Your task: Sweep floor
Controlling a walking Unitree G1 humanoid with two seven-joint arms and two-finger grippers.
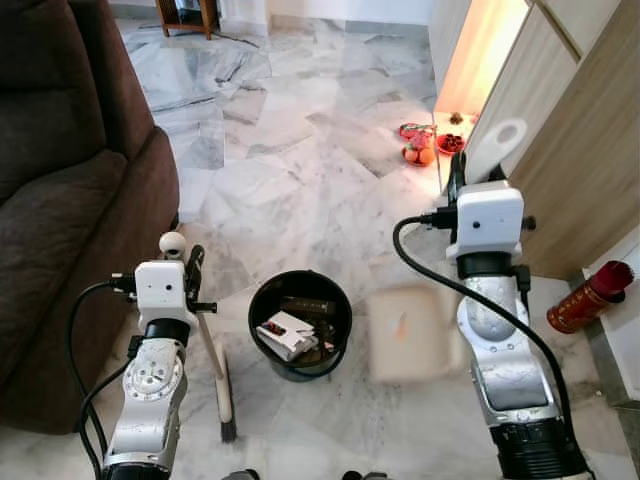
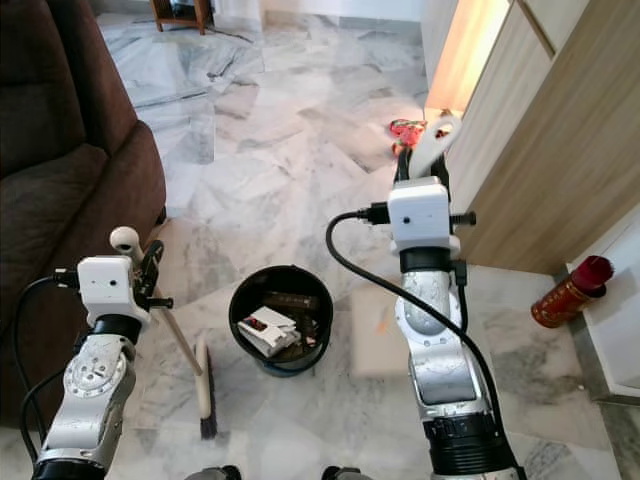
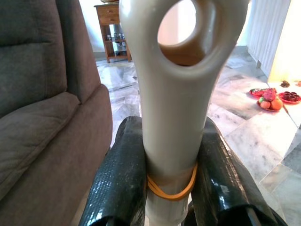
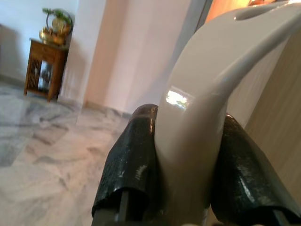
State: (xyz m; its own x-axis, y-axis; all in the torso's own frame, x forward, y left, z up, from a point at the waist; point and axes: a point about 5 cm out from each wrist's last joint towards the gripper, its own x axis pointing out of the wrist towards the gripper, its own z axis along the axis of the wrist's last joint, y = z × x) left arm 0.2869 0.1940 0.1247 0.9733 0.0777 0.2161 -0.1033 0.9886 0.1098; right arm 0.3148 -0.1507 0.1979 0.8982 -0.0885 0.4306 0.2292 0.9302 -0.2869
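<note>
Two tools are in our grip. Nearest, our left pincer (image 3: pixel 171 188) clamps the broom (image 1: pixel 222 400), its bristles on the marble floor (image 1: pixel 290 190) beside the black bin (image 1: pixel 300 325). Our right pincer (image 4: pixel 188 169) clamps the dustpan (image 1: pixel 412 332), held low beside the bin, likely ready to tip. Beyond lie fruit plates (image 1: pixel 425 142).

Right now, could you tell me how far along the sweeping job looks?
Done: the bin already holds litter, a small box and dark scraps.

In hand: the left gripper is clamped on the brush handle, bristles on the floor, and the right gripper holds the dustpan beside the bin; the pan is blurred, so I cannot tell its load.

Left: I cannot make out loose dirt on the floor.
</note>
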